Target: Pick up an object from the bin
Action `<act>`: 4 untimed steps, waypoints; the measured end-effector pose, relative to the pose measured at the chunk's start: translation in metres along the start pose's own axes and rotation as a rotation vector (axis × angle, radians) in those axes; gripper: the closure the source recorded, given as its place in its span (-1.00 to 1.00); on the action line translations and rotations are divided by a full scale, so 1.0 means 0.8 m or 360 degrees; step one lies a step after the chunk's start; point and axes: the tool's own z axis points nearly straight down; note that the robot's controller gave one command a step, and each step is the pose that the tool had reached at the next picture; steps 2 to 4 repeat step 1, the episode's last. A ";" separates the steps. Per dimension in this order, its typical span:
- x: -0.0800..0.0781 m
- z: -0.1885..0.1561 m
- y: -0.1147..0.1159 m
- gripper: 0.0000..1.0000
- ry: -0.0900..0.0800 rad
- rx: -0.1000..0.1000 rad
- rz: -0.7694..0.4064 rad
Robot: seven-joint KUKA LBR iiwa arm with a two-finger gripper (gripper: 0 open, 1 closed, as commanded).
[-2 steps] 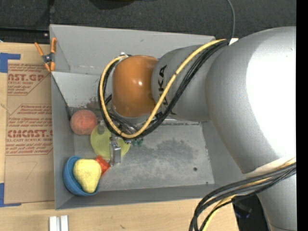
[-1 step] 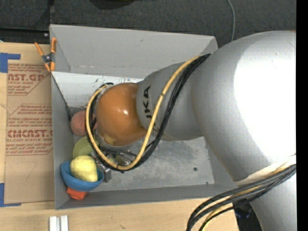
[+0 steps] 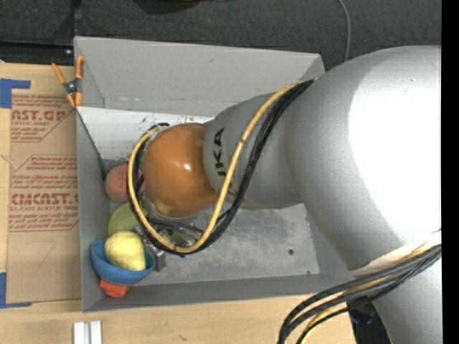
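While my arm (image 3: 308,156) is stretching in from the right across the bin (image 3: 265,246), my wrist is hanging low over the left end, and the orange cover (image 3: 176,170) on it is blocking most of what is underneath. Yellow and black cables (image 3: 244,143) are running along my forearm and looping round that cover. Just below the cover's lower edge, the dark body of my gripper (image 3: 158,253) is peeking out, and it is sitting right beside a yellow ball (image 3: 125,251), close enough that I cannot say whether it is touching. Whether the gripper is released or clenched, I cannot tell; the cover and cables are hiding its working end, and I am not seeing anything held in it. The yellow ball is resting inside a blue bowl (image 3: 104,264) in the near left corner of the bin, and an orange piece (image 3: 113,287) is poking out just beneath the bowl's rim. Right behind the bowl a yellow-green ball (image 3: 120,221) is lying against the left wall, and farther back a pink ball (image 3: 115,183) is sitting beside the edge of my cover. Over on the right, the grey floor is showing bare and scuffed.
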 end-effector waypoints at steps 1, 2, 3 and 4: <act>0.002 -0.008 0.001 1.00 0.0009 -0.0001 0.0000; 0.002 -0.008 0.001 1.00 0.0009 -0.0001 0.0000; 0.002 -0.008 0.001 1.00 0.0009 -0.0001 0.0000; 0.002 -0.008 0.001 1.00 0.0009 -0.0001 0.0000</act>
